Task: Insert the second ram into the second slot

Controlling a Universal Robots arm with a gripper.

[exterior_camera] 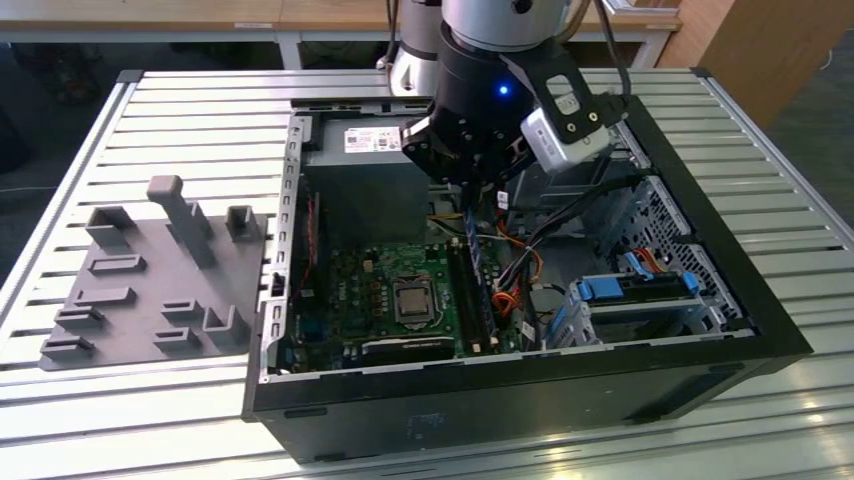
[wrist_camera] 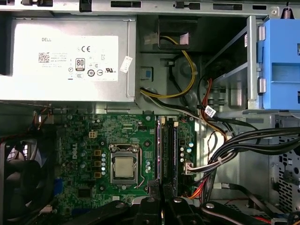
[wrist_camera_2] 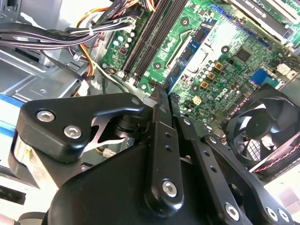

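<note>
Arm reaches down into the open computer case, gripper clamped on the second ram, a blue-green chip-lined strip jutting below it toward the motherboard.

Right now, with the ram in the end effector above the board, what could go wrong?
1. The end effector grips the second ram above closely spaced slots; a slight offset could put it in the wrong slot or jam it on an edge.
2. The black cable bundle lies close beside those slots; it might snag the end effector on descent.
</note>
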